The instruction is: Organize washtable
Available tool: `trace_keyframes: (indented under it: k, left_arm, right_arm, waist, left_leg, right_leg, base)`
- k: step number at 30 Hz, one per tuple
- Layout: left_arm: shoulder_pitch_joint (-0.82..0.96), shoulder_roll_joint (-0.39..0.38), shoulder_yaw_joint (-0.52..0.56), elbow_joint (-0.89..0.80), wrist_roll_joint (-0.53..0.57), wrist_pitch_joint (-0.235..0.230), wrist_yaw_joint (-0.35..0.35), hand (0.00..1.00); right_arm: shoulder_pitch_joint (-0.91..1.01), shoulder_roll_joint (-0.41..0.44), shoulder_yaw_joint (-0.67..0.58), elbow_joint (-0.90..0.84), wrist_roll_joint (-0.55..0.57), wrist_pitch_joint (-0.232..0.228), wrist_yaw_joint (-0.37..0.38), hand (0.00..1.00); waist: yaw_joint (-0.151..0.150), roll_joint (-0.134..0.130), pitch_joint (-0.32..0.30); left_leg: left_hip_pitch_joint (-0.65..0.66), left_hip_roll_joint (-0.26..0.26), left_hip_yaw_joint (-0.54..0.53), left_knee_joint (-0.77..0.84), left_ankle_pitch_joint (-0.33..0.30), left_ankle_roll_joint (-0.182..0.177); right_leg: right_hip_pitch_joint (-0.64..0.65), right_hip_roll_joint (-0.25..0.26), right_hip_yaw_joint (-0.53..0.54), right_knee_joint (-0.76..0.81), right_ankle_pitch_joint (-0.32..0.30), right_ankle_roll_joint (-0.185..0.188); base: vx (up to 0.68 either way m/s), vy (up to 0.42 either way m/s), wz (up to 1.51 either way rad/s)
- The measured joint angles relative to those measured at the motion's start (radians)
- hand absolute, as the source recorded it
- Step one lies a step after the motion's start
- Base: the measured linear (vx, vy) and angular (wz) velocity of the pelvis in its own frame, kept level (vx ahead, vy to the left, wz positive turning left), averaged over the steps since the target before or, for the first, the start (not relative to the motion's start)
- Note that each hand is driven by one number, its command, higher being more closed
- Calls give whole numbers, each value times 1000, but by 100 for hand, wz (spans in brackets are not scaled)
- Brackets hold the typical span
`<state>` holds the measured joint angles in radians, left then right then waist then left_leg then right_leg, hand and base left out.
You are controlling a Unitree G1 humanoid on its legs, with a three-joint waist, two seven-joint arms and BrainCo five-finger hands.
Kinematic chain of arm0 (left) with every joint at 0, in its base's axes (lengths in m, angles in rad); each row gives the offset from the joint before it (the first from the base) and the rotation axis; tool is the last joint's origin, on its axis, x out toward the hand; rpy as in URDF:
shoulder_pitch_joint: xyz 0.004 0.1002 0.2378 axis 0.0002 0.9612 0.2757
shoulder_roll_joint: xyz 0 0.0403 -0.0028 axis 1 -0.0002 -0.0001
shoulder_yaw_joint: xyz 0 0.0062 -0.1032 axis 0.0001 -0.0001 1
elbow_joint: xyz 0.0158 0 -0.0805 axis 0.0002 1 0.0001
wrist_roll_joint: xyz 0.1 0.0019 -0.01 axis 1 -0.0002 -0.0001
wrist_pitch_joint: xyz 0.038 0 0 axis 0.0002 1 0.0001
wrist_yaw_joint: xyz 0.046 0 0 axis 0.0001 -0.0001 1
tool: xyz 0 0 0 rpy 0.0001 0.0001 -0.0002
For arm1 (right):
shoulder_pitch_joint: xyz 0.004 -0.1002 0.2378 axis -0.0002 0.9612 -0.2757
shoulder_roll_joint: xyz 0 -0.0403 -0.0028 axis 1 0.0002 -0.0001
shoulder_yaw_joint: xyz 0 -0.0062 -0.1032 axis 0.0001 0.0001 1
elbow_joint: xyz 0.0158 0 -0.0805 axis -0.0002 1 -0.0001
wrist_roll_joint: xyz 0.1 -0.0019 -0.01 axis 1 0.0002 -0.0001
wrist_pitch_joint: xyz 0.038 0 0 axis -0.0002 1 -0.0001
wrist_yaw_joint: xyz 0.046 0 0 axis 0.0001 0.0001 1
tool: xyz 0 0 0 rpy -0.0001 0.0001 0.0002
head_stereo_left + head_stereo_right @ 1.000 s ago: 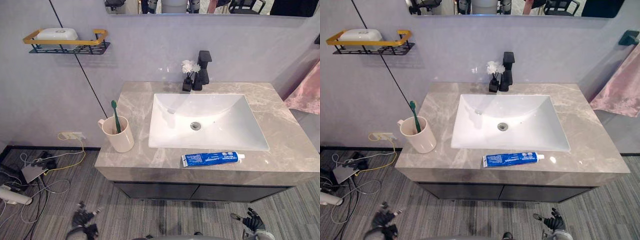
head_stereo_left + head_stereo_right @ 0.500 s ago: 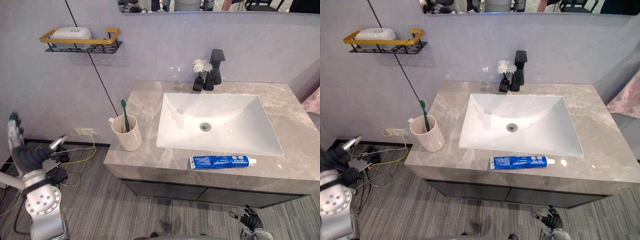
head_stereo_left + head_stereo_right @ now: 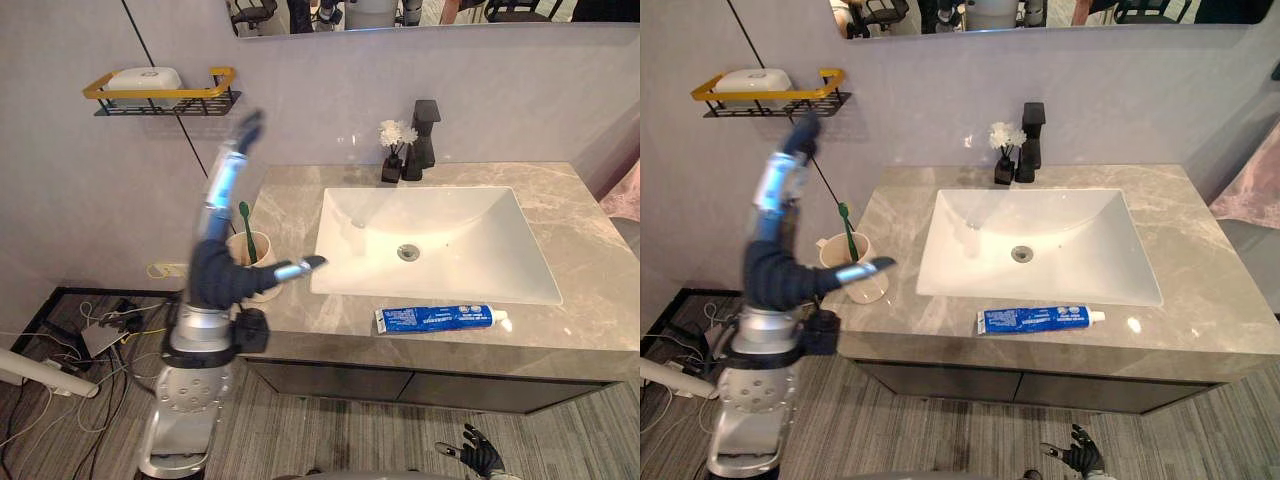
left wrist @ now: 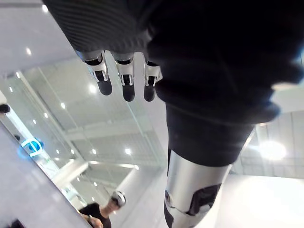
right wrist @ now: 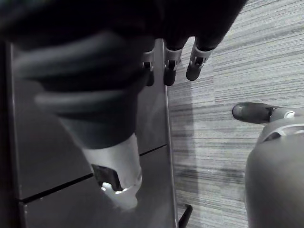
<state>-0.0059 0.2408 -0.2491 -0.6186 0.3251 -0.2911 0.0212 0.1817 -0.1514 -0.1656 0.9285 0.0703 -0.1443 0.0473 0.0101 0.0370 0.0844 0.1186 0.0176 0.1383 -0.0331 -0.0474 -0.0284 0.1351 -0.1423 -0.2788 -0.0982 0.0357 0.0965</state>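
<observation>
Left eye view shows you the left hand (image 3: 215,276) up at the counter's (image 3: 590,300) left end, fingers straight and pointing up the wall toward the shelf (image 3: 160,96), thumb stuck out over the counter edge toward the sink (image 3: 450,225). The left wrist view confirms it: fingers spread straight, nothing held. The right hand (image 3: 480,462) hangs low by the floor in front of the cabinet, fingers loose and empty. The things to tidy are untouched. The toothpaste (image 3: 435,318) lies flat along the front strip of counter, between the sink and the front edge, cap end toward the right. The cup (image 3: 872,286) stands upright on the left end, partly behind your left hand, with the toothbrush (image 3: 846,226) leaning in it. My guess is that the tube belongs in that cup, so the open left hand is probably set up for a reach, not a grasp yet. Mind your room. The front strip is narrow, so a sideways nudge could roll the tube into the sink or off the edge. The cup sits close to the left edge, just beside your palm, and a careless sweep could tip it. The faucet (image 3: 426,130) and flowers (image 3: 392,135) stand at the back, well apart from both. The right end of the counter is bare, and the right hand would have an unblocked path up to the tube.
</observation>
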Motion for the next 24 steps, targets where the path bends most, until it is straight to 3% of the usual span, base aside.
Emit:
trace_keyframes:
  k: [7,19,24]
  left_arm:
    - [-36,-1,-159,240,43,39,-83,0]
    - [-169,-28,-284,569,123,98,-92,0]
    - [-217,-39,-300,625,163,119,-91,0]
  right_arm:
    - [-27,8,27,-1,0,0,1,0]
    - [-27,7,28,-6,12,2,-1,0]
    - [-27,7,28,-9,20,3,-2,0]
  waist:
    - [-22,-8,2]
    - [-53,-17,6]
    - [-63,-30,14]
  left_leg:
    - [1,0,-1,1,0,0]
    - [0,0,-6,2,0,0]
    - [0,0,-8,2,1,0]
  right_leg:
    - [-1,0,-6,0,0,0]
    - [-2,0,-19,0,0,0]
    - [-1,0,-21,0,0,0]
  base:
    - [-2,-1,0]
    - [0,0,0]
    - [0,0,0]
